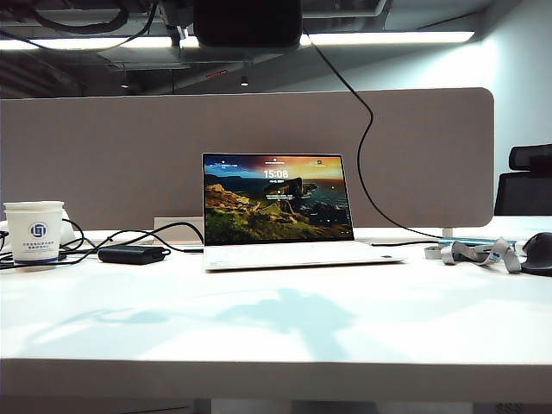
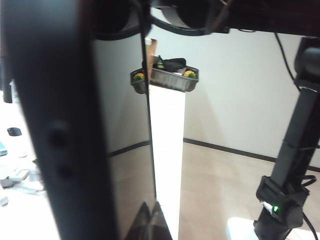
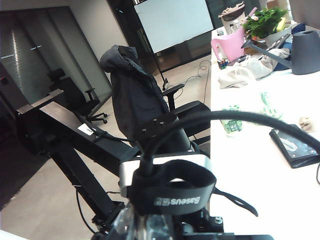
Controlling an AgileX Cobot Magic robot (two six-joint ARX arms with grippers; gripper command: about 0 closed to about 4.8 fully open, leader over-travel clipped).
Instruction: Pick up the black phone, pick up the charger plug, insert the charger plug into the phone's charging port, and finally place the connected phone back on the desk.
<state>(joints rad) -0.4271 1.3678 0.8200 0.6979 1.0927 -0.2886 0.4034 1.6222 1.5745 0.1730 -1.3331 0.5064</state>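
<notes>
The black phone [image 2: 75, 125] fills much of the left wrist view, seen edge-on from very close, with side buttons and a glossy reflecting screen. My left gripper [image 2: 150, 222] is shut on the phone's lower end. In the right wrist view the charger plug [image 3: 165, 167], a pale block wrapped in a black strap, sits between the clear fingers of my right gripper [image 3: 150, 225], which is shut on it. Its black cable [image 3: 240, 116] arcs away over it. Both are held up in the air. In the exterior view the white desk [image 1: 276, 328] shows only shadows; neither gripper appears there, but part of the phone shows at the top edge.
An open laptop [image 1: 276, 211] stands mid-desk before the grey-beige divider [image 1: 103, 155]. A paper cup [image 1: 34, 231], a black power brick [image 1: 131, 254] and cables lie at the left. A lanyard [image 1: 479, 253] and a dark mouse [image 1: 539, 252] lie at the right.
</notes>
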